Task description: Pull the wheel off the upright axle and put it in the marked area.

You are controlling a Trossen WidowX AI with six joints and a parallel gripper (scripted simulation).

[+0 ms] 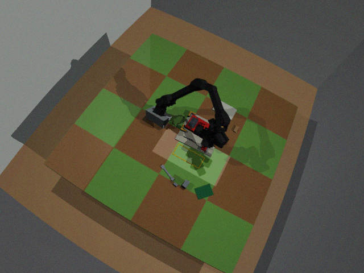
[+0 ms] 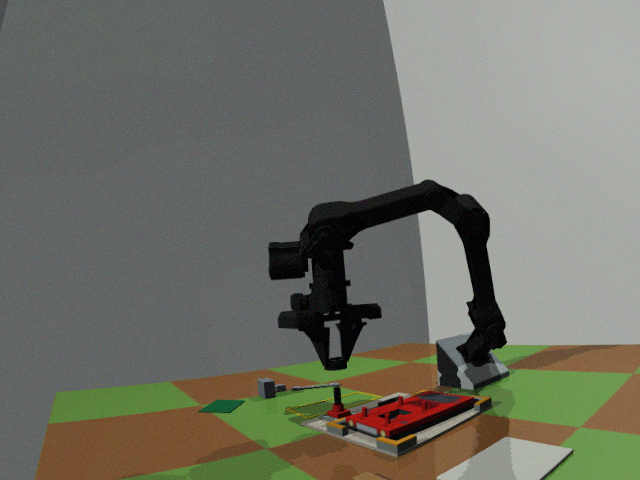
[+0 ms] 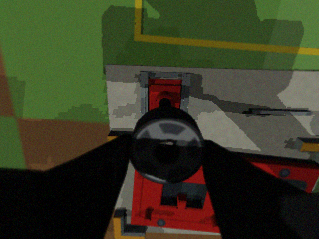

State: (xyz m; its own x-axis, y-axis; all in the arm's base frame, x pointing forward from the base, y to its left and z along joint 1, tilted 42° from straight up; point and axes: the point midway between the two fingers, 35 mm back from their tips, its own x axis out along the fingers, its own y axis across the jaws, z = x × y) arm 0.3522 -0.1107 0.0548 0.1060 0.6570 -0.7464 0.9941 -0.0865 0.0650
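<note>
In the exterior view we started at the left of the frame, where a dark green flat tile (image 2: 222,406) lay on the checkered counter (image 2: 129,439). Right of it sat a small grey block (image 2: 266,387), then a slim grey wrench (image 2: 315,385) lying flat. Nearer the middle, a yellow-outlined marked area (image 2: 310,408) was drawn on a green square, just left of the grey fixture plate (image 2: 439,421) that carried the red chassis (image 2: 408,410).

At the plate's left end the upright axle (image 2: 337,396) stood bare on its small red mount. Directly above it, well clear of its tip, we found the hand (image 2: 334,363) pointing straight down, its two fingers closed partway around the dark wheel (image 2: 334,364), which hung in the air rather than on the axle.

The wrist view agreed: the round wheel (image 3: 166,146) filled the centre of the frame, pinched on both sides by the black fingers, with the axle's tip (image 3: 163,104) showing just above its rim and the red mount below that. The yellow line of the marked area (image 3: 219,44) ran across the upper part of that frame.

Further right in the exterior view, the arm's grey base (image 2: 467,364) stood on the counter, and a pale flat sheet (image 2: 509,457) lay at the lower right.
</note>
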